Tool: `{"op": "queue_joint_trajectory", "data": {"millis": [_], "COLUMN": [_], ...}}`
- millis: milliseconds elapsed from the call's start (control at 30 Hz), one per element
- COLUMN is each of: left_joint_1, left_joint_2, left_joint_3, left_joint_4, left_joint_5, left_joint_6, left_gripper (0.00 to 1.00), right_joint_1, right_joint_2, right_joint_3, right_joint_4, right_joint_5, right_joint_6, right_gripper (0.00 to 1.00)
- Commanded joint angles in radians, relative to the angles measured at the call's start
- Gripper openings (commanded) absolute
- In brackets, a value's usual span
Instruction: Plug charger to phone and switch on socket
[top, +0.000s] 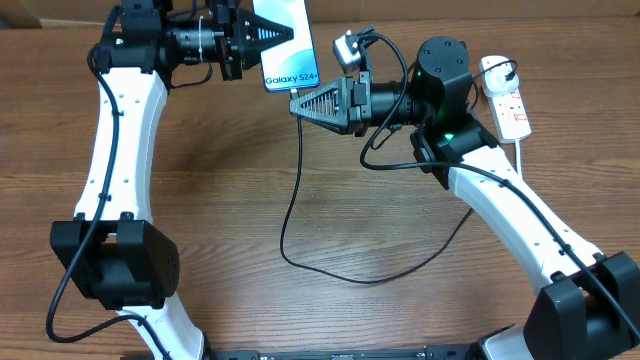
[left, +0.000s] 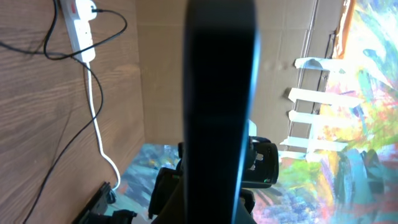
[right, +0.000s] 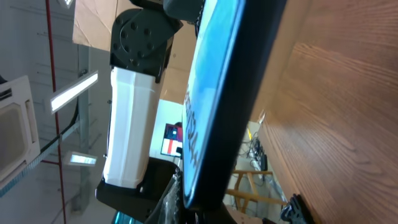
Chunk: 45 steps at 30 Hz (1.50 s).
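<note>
My left gripper (top: 256, 38) is shut on the phone (top: 285, 40) and holds it above the table's far edge, screen up, with "Galaxy S24+" at its near short end. My right gripper (top: 298, 103) is at that near end, shut on the connector tip of the charger; the tip itself sticks out just past the fingers. The thin black cable (top: 285, 220) hangs from it, loops over the table and runs to the black plug (top: 500, 72) in the white socket strip (top: 512, 108). The phone fills the left wrist view (left: 217, 93) edge-on and the right wrist view (right: 214, 93).
The socket strip also shows in the left wrist view (left: 79, 25) with its thick white cord (left: 96, 118). The left arm's white link (right: 130, 124) stands to the left of the phone. The cable loop (top: 380, 275) lies on the wooden table between the two arms.
</note>
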Motion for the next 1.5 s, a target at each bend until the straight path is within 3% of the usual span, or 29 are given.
{"op": "queue_joint_trajectory", "data": {"millis": [0, 233, 633, 1467], "left_joint_1": [-0.010, -0.010, -0.011, -0.018], "left_joint_2": [-0.020, -0.020, -0.020, -0.020], "left_joint_3": [0.018, 0.018, 0.018, 0.018], "left_joint_4": [-0.026, -0.023, -0.071, -0.125], "left_joint_5": [0.129, 0.137, 0.144, 0.144], "left_joint_6": [0.063, 0.075, 0.146, 0.176], "left_gripper": [0.04, 0.04, 0.04, 0.04], "right_joint_1": [-0.011, -0.011, -0.011, -0.011], "right_joint_2": [0.021, 0.021, 0.021, 0.023], "right_joint_3": [0.005, 0.005, 0.005, 0.005], "right_joint_4": [0.006, -0.026, -0.025, -0.024], "right_joint_5": [0.104, 0.078, 0.063, 0.119], "right_joint_6": [-0.003, 0.057, 0.057, 0.045], "right_gripper": [0.04, 0.04, 0.04, 0.04]}}
